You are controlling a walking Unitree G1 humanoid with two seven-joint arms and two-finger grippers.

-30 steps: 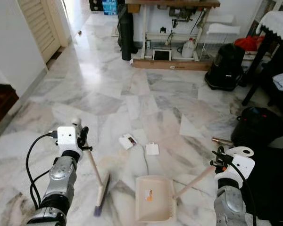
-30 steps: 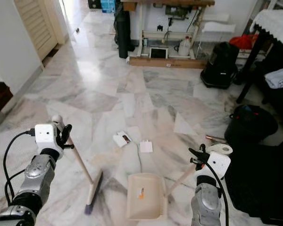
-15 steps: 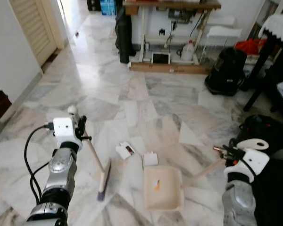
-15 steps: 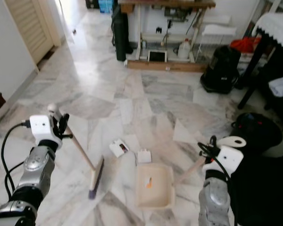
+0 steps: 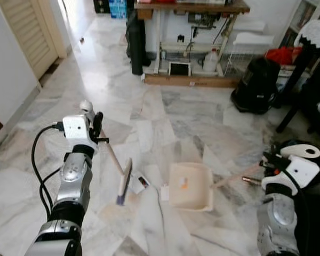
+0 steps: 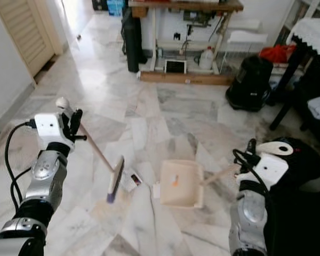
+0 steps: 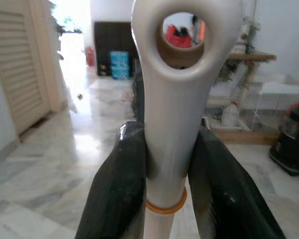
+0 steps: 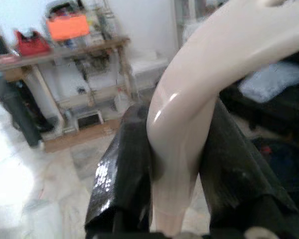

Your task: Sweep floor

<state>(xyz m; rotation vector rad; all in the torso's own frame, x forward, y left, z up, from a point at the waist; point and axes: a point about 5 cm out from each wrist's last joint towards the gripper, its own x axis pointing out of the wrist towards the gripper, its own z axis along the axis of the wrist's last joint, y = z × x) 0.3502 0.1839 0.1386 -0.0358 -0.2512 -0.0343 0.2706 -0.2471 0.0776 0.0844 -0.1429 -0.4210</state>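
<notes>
My left gripper [image 5: 94,129] is shut on the top of a pale broom handle [image 7: 165,119], its black fingers [image 7: 120,189] clamped on both sides. The handle slants down to the broom head [image 5: 124,182], which stands on edge on the marble floor. Right beside the head lies a small white card [image 5: 142,182], with a white scrap [image 6: 156,190] a little to its right. A cream dustpan [image 5: 190,185] lies flat just right of the scrap. My right gripper [image 5: 271,163] is shut on the dustpan's curved handle [image 8: 189,124].
A wooden bench [image 5: 192,6] with bottles and a tablet under it lines the back wall. A black vacuum cleaner sits in front of it, a tall black case [image 5: 134,37] at its left. Dark furniture and a black bag [image 6: 301,154] crowd my right. A slatted door [image 5: 26,32] is far left.
The camera has moved forward over the floor. Broom head and dustpan have gone forward with it: the head now sits beside the card, the dustpan just right of the scrap.
</notes>
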